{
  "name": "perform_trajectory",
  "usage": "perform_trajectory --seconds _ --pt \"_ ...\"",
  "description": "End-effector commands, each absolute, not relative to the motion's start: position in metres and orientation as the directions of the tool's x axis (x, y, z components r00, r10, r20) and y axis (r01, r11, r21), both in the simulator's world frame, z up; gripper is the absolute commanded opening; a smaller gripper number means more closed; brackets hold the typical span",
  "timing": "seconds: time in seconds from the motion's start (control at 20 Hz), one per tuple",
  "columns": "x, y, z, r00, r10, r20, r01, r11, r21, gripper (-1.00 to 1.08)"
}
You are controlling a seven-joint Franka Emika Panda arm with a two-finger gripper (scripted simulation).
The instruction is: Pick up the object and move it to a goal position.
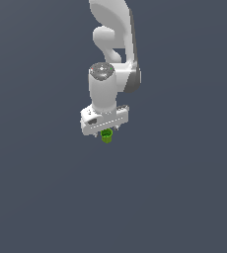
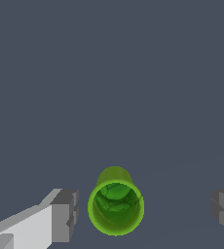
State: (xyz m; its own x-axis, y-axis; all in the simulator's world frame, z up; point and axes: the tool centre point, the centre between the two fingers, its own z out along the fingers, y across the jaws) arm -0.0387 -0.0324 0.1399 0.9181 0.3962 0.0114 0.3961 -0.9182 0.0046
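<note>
The object is a tiny bright green cup (image 1: 106,135) with a hollow top, standing upright on the flat grey surface directly under the white gripper (image 1: 106,131). In the wrist view the cup (image 2: 115,206) sits between the two grey fingertips, nearer one fingertip (image 2: 65,214) than the other (image 2: 223,210). The gripper (image 2: 144,212) is open, with clear gaps on both sides of the cup, and nothing touches the cup. In the exterior view the hand body hides most of the fingers.
The white arm (image 1: 114,34) rises above the hand in the exterior view. The plain dark grey surface (image 1: 46,197) stretches all around, with no other object or marker showing.
</note>
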Motion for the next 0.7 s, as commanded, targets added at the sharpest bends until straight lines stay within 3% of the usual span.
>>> perform_trajectory --seconds 0.0,0.65 --pt "-0.048 -0.034 0.131 0.889 0.458 0.009 0.458 -0.889 0.005 1.00" --pt "-0.086 -0.036 0.098 0.743 0.669 0.001 0.669 -0.743 0.001 1.00"
